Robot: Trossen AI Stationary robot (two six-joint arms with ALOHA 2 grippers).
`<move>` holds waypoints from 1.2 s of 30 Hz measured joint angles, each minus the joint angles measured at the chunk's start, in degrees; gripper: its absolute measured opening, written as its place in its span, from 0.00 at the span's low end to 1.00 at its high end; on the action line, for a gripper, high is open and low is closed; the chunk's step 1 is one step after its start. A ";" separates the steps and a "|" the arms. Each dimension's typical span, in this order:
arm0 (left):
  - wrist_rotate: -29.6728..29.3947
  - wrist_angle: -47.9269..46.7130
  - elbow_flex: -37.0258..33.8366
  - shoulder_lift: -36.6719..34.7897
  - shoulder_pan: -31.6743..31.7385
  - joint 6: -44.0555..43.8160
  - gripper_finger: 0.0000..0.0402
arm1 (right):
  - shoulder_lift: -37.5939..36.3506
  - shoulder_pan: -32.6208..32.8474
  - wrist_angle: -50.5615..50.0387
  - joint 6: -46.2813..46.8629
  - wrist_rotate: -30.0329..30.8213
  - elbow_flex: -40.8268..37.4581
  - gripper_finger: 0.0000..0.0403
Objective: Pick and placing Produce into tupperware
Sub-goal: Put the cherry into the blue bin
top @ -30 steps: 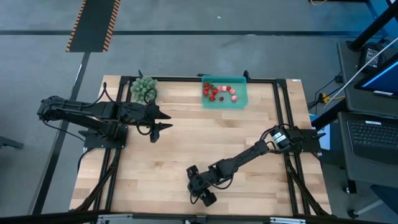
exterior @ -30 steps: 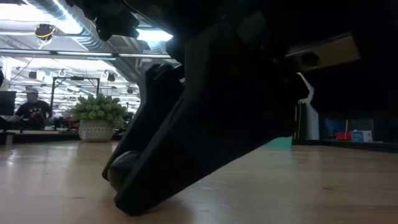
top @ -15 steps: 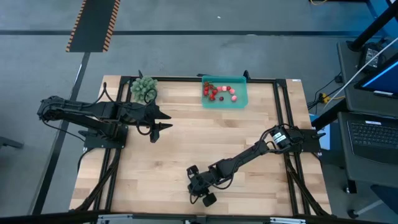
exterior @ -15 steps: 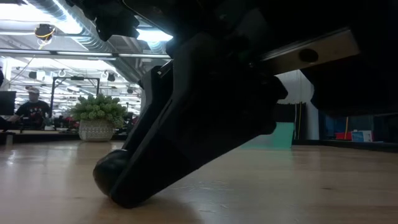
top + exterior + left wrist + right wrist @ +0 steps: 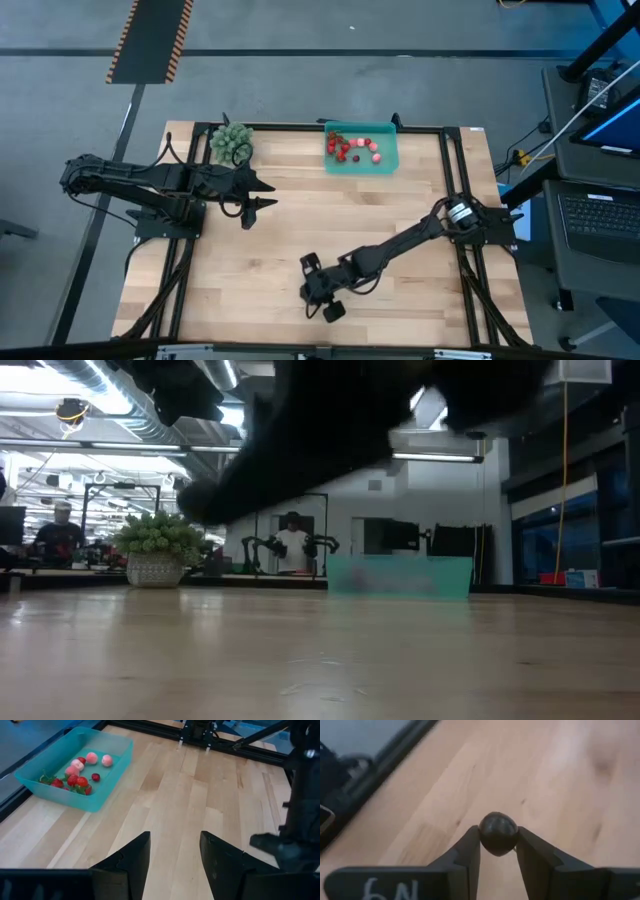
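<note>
My right gripper (image 5: 328, 308) is near the table's near edge, shut on a small dark round berry (image 5: 498, 832). In the low view its dark arm (image 5: 300, 430) hangs above the bare wood. The teal tray (image 5: 385, 160) sits at the far edge and holds several red and pink fruit pieces (image 5: 350, 148). The left wrist view also shows the tray (image 5: 107, 780) and the fruit (image 5: 75, 772). My left gripper (image 5: 268, 194) waits open over the table's left half, touching nothing (image 5: 175, 850). My right gripper pinches the dark berry (image 5: 498, 845) between its two fingers (image 5: 470, 852), at their free ends, one on each side of it. The berry is lifted clear of the table, with wood showing beneath it.
A bushy green leafy clump (image 5: 231, 142) stands at the far left corner, in a white pot in the low view (image 5: 155, 550). Black rails (image 5: 440, 130) frame the table. Bare wood lies between the right gripper and the tray. People show in the room behind.
My right gripper, shut on the dark berry, has risen from the table. A second ago its fingertips and the berry were down on the wood; now they are up off the wood. It has also shifted slightly toward the far edge. The left arm kept still.
</note>
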 joint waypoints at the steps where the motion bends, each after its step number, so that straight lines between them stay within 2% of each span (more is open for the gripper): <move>1: 0.00 0.02 0.00 0.00 -0.02 0.00 0.41 | -0.84 -0.09 -0.32 -0.34 0.02 0.00 0.27; 4: 0.00 -0.10 0.00 0.00 -0.01 0.02 0.41 | -3.11 -0.31 -0.25 -1.92 0.28 0.00 0.27; 10: 0.00 -0.18 0.00 0.00 0.00 0.00 0.41 | -8.55 -0.27 -6.73 -3.58 7.38 0.00 0.27; 13: 0.00 -0.19 0.00 0.00 -0.01 0.01 0.41 | -11.92 -0.40 -10.98 -3.51 8.87 0.00 0.27; 27: 0.00 -0.18 0.00 0.00 -0.01 -0.04 0.41 | -25.44 -3.18 -27.77 -3.05 9.01 0.00 0.27; 36: 0.00 -0.18 0.00 0.00 0.00 -0.07 0.41 | -34.27 -11.68 -37.87 -3.55 8.85 0.04 0.27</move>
